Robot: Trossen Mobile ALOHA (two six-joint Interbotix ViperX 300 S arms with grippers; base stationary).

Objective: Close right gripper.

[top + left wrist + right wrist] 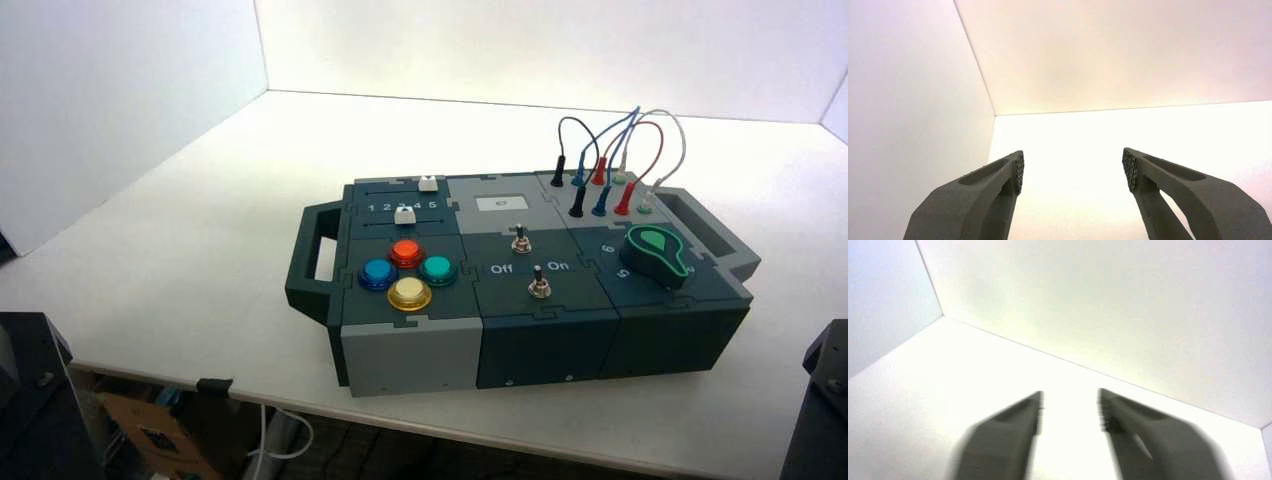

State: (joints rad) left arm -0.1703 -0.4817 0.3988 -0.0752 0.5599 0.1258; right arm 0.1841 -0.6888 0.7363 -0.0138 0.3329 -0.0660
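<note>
My right gripper (1069, 407) is open and empty, with a moderate gap between its two fingers, which look smeared by motion. It faces bare white table and wall, away from the box. The right arm (820, 400) shows only as a dark part at the lower right edge of the high view. My left gripper (1073, 170) is wide open and empty, parked at the lower left (30, 390), also facing bare table.
The dark box (520, 290) stands mid-table with a handle at each end. It bears coloured round buttons (408, 272), two white sliders (415, 200), two toggle switches (530, 262), a green-topped knob (660, 255) and plugged wires (610, 165). White walls close the left and back.
</note>
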